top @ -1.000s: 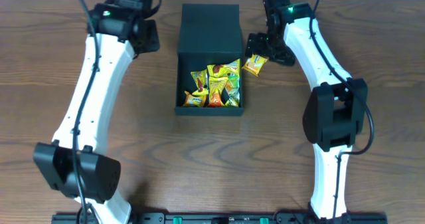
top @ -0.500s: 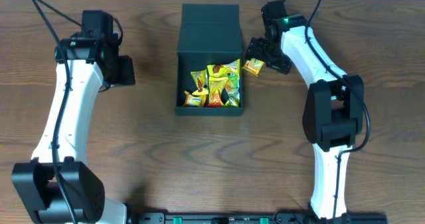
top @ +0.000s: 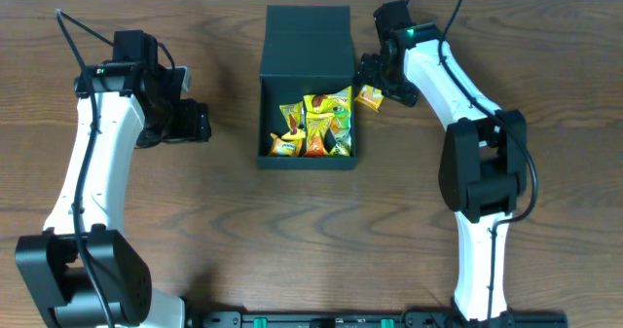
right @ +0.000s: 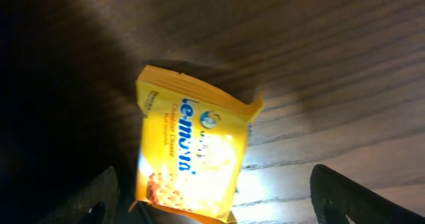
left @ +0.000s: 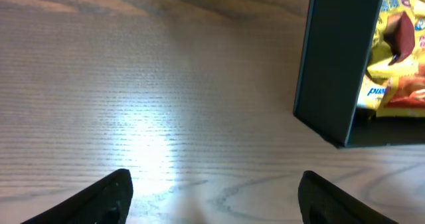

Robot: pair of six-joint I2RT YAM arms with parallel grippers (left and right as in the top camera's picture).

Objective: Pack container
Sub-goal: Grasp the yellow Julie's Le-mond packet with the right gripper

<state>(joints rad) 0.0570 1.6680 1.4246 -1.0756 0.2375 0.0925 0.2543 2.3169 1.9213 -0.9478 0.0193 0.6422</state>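
The dark teal container (top: 270, 124) stands open mid-table, its flap lid (top: 308, 31) folded back, with several yellow snack packets (top: 313, 124) inside. One more yellow packet (top: 369, 97) lies on the wood just right of the container. My right gripper (top: 375, 78) hovers over it, open. In the right wrist view the packet (right: 189, 154) lies between the wide-apart fingers (right: 355, 197), nearer the left one, ungripped. My left gripper (top: 195, 122) is open and empty, left of the container. The left wrist view shows the container's side wall (left: 335, 64) and the packets inside (left: 398, 58).
The wooden tabletop (top: 311, 231) stretches in front of the container. Both white arms reach in from their bases at the near edge (top: 311, 318). The box's shadow darkens the wood left of the loose packet (right: 60, 84).
My left arm swung from the far side forward, to the left of the container, and its jaws spread wider. My right gripper shifted slightly left over the loose packet.
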